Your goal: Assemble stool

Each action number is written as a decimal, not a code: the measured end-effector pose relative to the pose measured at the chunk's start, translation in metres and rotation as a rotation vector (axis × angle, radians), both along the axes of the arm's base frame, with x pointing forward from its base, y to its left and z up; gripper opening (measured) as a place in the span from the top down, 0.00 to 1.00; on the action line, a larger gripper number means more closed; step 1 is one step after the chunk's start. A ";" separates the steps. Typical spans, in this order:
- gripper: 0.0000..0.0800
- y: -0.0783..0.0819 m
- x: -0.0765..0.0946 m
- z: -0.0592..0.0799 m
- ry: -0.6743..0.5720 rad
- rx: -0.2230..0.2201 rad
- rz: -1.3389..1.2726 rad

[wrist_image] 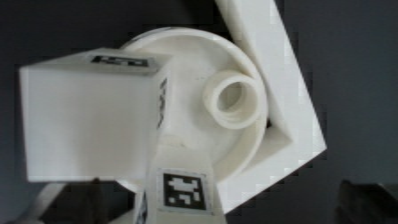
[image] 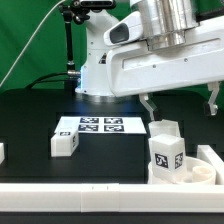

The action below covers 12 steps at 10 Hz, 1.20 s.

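Note:
The white round seat (image: 190, 175) lies at the exterior view's right, against the corner of the rail. Two white block legs stand up from it: one with a tag (image: 165, 152) in front, another (image: 164, 128) behind. In the wrist view the seat (wrist_image: 222, 60) shows a socket near its rim, a big leg (wrist_image: 86, 120) and a tagged leg (wrist_image: 187, 188). My gripper (image: 180, 101) hangs open above the seat and holds nothing. Its dark fingers (wrist_image: 352, 200) hang above the legs without touching them. A loose leg (image: 65, 143) lies on the black table at the left.
The marker board (image: 98, 125) lies flat mid-table, behind the loose leg. A long white rail (image: 90, 207) runs along the front edge and turns up at the right (image: 212, 155). Another white piece (image: 2, 152) shows at the far left edge. The arm's base (image: 95, 80) stands behind.

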<state>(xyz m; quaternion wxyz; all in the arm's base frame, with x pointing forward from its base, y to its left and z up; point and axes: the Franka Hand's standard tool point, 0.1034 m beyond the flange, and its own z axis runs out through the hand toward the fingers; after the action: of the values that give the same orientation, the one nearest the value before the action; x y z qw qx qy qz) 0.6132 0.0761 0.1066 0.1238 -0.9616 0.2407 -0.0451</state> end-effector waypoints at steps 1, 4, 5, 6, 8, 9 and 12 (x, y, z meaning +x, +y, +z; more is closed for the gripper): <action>0.19 0.000 0.000 0.000 -0.014 -0.009 0.061; 0.19 -0.003 0.000 0.000 -0.064 -0.051 0.280; 0.19 -0.004 0.000 -0.002 -0.105 -0.097 0.413; 0.19 -0.004 -0.002 -0.004 -0.122 -0.128 0.526; 0.19 -0.005 -0.006 -0.009 -0.163 -0.183 0.704; 0.19 -0.007 -0.005 -0.008 -0.169 -0.195 0.750; 0.19 -0.013 -0.005 -0.009 -0.189 -0.246 0.940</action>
<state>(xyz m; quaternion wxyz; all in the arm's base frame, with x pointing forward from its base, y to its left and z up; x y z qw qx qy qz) 0.6084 0.0630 0.0975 0.0377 -0.9653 -0.2385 -0.0993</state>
